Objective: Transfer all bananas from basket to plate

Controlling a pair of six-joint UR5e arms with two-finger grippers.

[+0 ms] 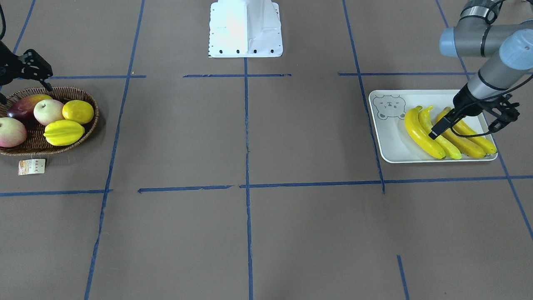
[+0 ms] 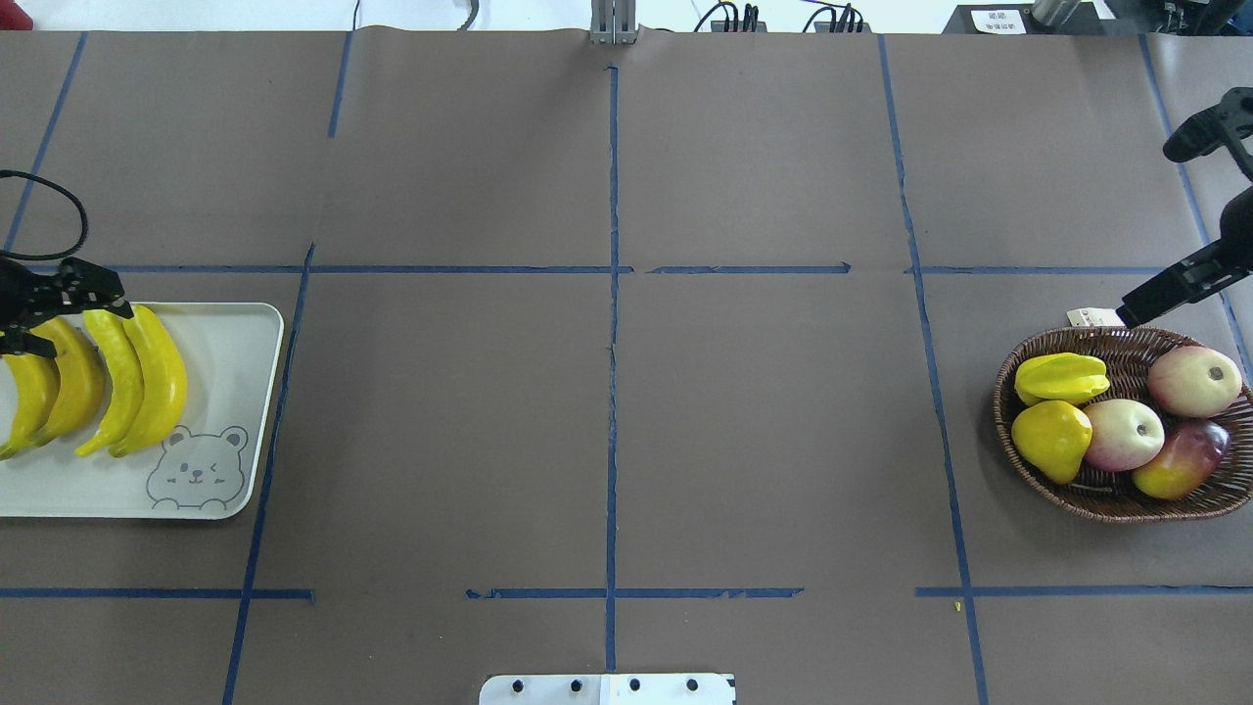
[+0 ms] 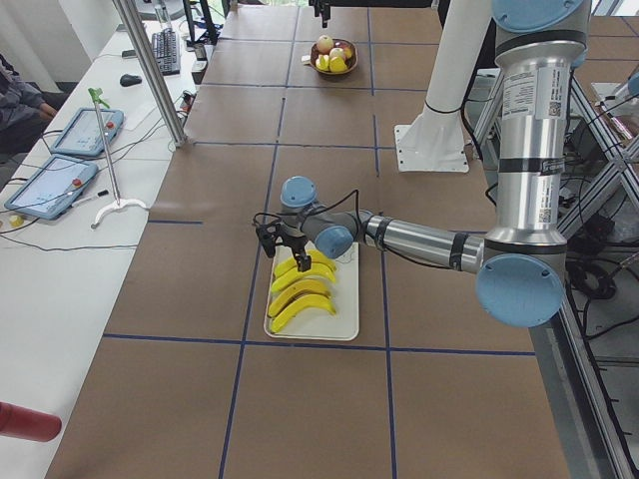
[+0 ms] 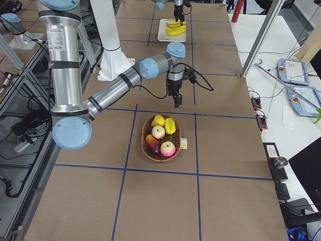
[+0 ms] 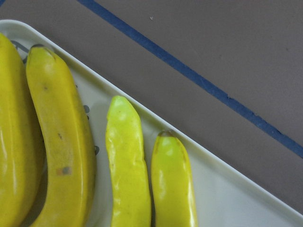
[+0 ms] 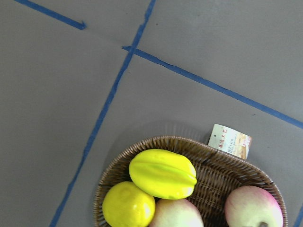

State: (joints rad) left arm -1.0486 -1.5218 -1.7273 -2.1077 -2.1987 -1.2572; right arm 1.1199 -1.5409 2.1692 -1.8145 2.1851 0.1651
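Observation:
Four yellow bananas (image 2: pixel 127 382) lie side by side on the pale plate (image 2: pixel 215 352) with the bear print, at the table's left end. My left gripper (image 2: pixel 70 328) hovers open over their far tips, with both fingers above the row, holding nothing. The left wrist view shows the banana tips (image 5: pixel 128 175) and the plate's rim from close up. The dark wicker basket (image 2: pixel 1106 504) sits at the right end and holds no banana. My right gripper (image 1: pixel 26 93) hangs open and empty well above the basket's rim (image 1: pixel 79 141).
In the basket are a ridged starfruit (image 2: pixel 1062 377), a round yellow fruit (image 2: pixel 1052 441), two pink-white apples (image 2: pixel 1194 380) and a red-yellow mango (image 2: pixel 1184 460). Its paper tag (image 1: pixel 31 166) lies on the brown, blue-taped table. The white robot base (image 1: pixel 245 29) stands mid-table.

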